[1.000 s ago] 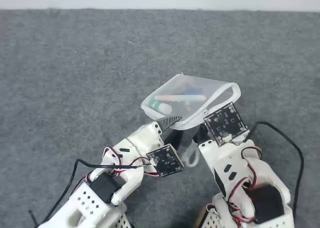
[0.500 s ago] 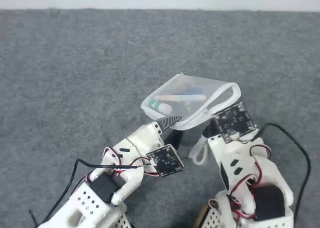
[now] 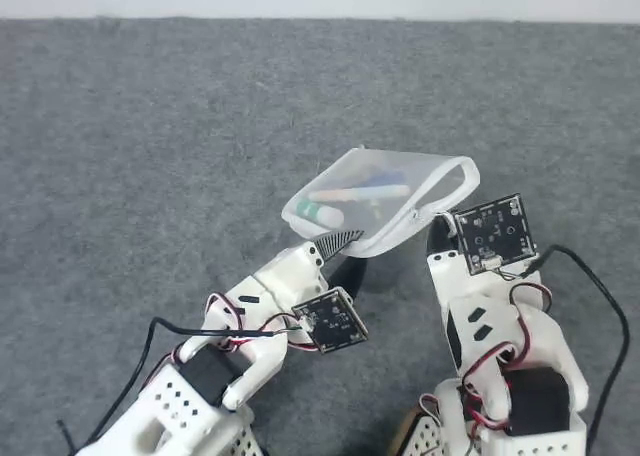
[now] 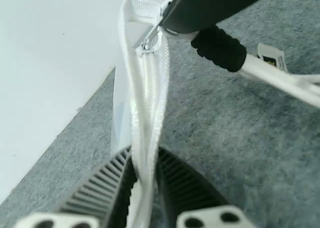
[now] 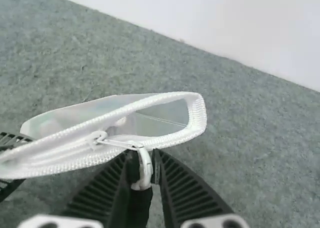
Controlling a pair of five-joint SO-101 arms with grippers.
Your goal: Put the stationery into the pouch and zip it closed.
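Grey mat [image 3: 150, 126]: left gripper [image 4: 145, 160] pinches pouch [image 3: 380, 191], right gripper [image 5: 142, 163] zip-pull [image 5: 145, 169].

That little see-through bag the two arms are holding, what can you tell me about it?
The pouch is a small soft bag of translucent white material with a white woven zip edge. Coloured pens show through its wall. It sits over the grey table, zip edge toward the arms. The left gripper pinches one end of that edge in its jaws; the right gripper grips the zip pull. The zip is partly closed, the mouth beyond the slider open.
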